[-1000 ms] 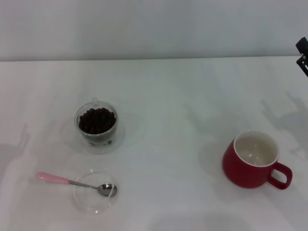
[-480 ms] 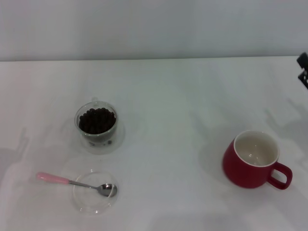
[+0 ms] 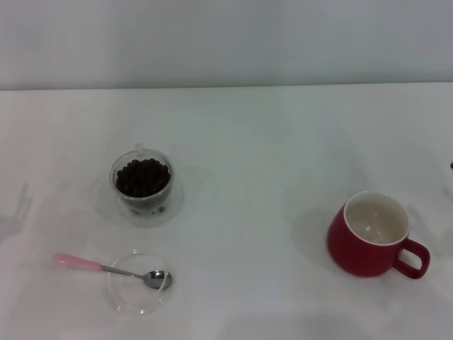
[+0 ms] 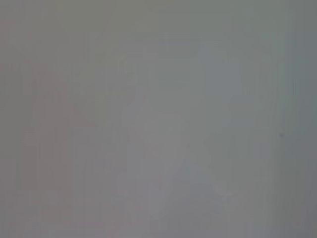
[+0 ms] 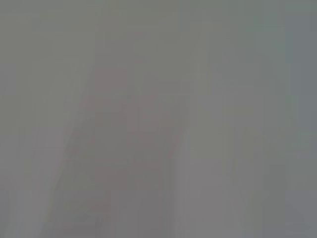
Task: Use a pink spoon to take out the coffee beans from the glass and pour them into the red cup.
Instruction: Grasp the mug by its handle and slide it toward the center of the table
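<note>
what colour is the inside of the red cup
White, inside the red cup, seen best in the head view.

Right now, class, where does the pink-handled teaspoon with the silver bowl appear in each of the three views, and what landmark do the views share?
Head view: the pink-handled teaspoon lies lower left, its silver bowl resting in the shallow clear glass dish, handle pointing left.
Left wrist view: not in it; only blank pale surface.
Right wrist view: not in it; only blank pale surface.
Shared landmark: none but the plain white table; it looks to fill both wrist views.
</note>
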Tool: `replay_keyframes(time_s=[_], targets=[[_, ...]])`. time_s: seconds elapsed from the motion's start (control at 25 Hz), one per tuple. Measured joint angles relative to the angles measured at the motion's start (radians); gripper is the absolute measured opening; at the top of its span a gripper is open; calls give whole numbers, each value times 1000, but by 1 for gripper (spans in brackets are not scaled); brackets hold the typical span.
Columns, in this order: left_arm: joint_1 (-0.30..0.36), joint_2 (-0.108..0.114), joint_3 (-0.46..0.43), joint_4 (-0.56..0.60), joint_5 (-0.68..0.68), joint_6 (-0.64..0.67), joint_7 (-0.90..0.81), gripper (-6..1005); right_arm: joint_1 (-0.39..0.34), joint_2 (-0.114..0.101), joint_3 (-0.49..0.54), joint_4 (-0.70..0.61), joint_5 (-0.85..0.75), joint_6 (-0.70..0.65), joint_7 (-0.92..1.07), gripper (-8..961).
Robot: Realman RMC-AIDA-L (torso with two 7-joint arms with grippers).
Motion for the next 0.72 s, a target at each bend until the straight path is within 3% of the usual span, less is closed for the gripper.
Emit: replay_keyframes(time_s=[0.2,0.4,0.72], targets=[[0,1,0,24,-4,20,0,741,-49,10,-16,24,-72,-37,0,804],[-4,2,0,41,-28,40,-2,741,-46,17,-66,104,-105,-18,1,804],[-3,2,0,43,-29,42,-2,742,-48,22,-84,126,-107,40,-4,803]])
